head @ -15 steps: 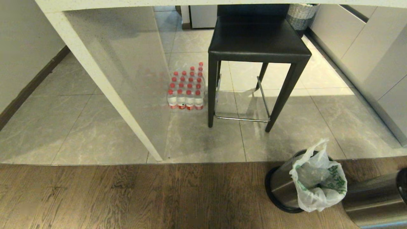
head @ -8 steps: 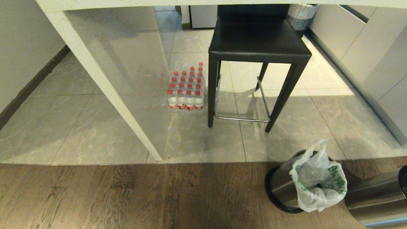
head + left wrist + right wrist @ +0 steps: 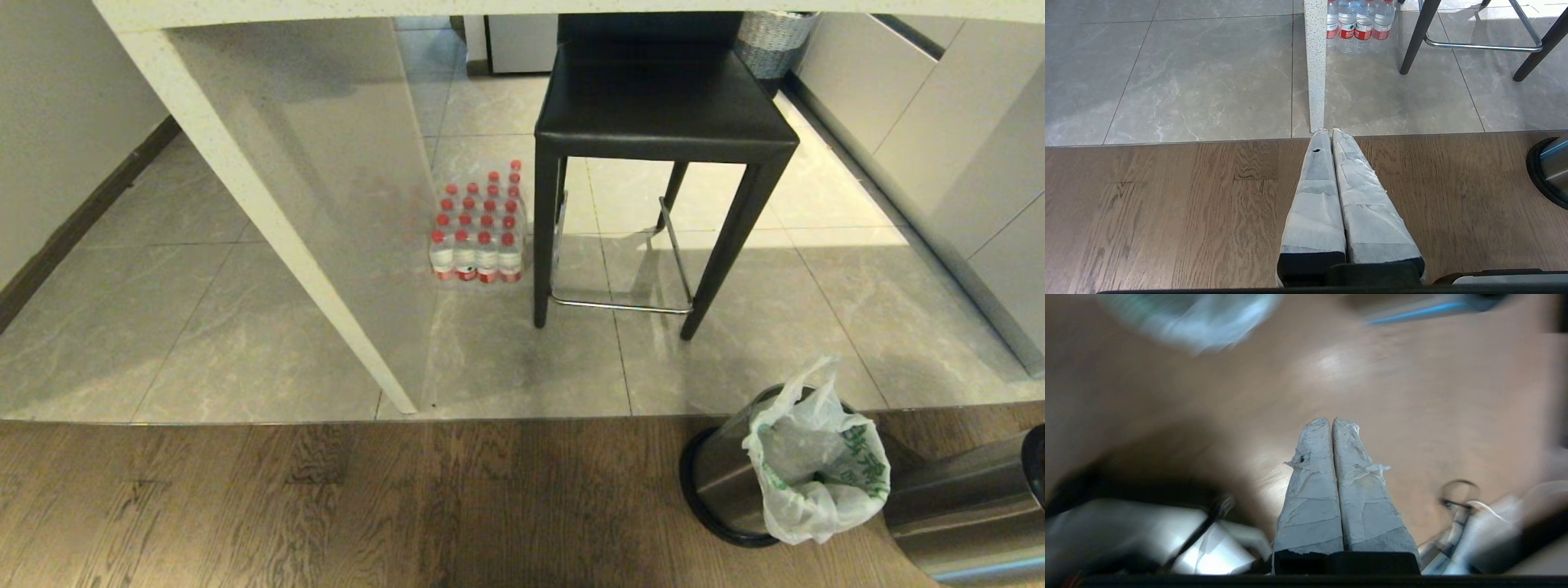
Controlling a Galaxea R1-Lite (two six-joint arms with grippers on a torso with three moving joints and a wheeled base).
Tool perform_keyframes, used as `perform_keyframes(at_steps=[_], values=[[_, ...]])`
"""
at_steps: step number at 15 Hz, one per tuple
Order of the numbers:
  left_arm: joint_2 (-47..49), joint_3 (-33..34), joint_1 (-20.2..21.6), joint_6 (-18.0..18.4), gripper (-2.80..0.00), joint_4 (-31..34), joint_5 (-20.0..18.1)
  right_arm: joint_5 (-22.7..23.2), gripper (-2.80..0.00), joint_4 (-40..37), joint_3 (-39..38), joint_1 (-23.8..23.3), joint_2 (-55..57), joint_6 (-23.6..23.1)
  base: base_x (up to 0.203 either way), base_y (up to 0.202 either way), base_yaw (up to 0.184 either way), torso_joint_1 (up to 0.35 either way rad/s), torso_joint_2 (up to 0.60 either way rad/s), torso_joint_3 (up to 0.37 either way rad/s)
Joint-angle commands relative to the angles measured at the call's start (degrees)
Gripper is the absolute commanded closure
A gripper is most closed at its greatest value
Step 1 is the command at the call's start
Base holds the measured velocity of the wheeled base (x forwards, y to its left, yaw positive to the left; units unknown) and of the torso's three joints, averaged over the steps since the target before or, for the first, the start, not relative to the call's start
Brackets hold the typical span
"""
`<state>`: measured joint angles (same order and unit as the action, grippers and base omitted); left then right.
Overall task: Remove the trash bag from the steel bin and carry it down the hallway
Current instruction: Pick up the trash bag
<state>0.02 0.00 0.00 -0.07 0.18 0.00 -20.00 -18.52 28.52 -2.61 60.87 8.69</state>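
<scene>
Steel and thin plastic low at the right of the head view — the steel bin upright on the wood floor, the trash bag seated in its mouth, crinkled white with green print, loop handles standing up. No gripper touching either. Right gripper seen only in its own blurred view: taped jaws pressed together, nothing between them, a smear of the bag far off beyond the tips. Left gripper parked low over the wood floor, jaws closed and empty too.

Step in hand, by judgement: the reach, the grasp not yet made. Next move likely to need the right jaws spread again, then brought onto a loop handle, then a lift straight out along the bin's axis so the film does not snag on the black rim.

Room: black stool and pack of red-capped bottles well beyond on the tiles; slanted white worktop leg to the left; cabinet fronts along the right. Open wood floor leftward.
</scene>
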Motion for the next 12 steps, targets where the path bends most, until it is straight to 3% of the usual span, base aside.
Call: perform_keyframes(at_steps=[1,5,8,12], values=[[-0.02,0.0,0.0,-0.01,0.0,-0.01,0.0,4.61,0.0,2.41,-1.35,1.99,4.51,0.53,0.0,0.0,0.0,0.0,0.0,0.0],[-0.02,0.0,0.0,-0.01,0.0,-0.01,0.0,8.56,0.0,9.13,-1.57,4.95,19.68,0.01,0.0,0.0,0.0,0.0,0.0,0.0],[-0.02,0.0,0.0,-0.01,0.0,-0.01,0.0,7.84,0.0,25.54,-3.68,9.19,28.79,-1.65,0.0,0.0,0.0,0.0,0.0,0.0],[-0.02,0.0,0.0,-0.01,0.0,-0.01,0.0,6.88,0.0,27.95,-5.76,11.03,39.35,-2.87,0.0,0.0,0.0,0.0,0.0,0.0]])
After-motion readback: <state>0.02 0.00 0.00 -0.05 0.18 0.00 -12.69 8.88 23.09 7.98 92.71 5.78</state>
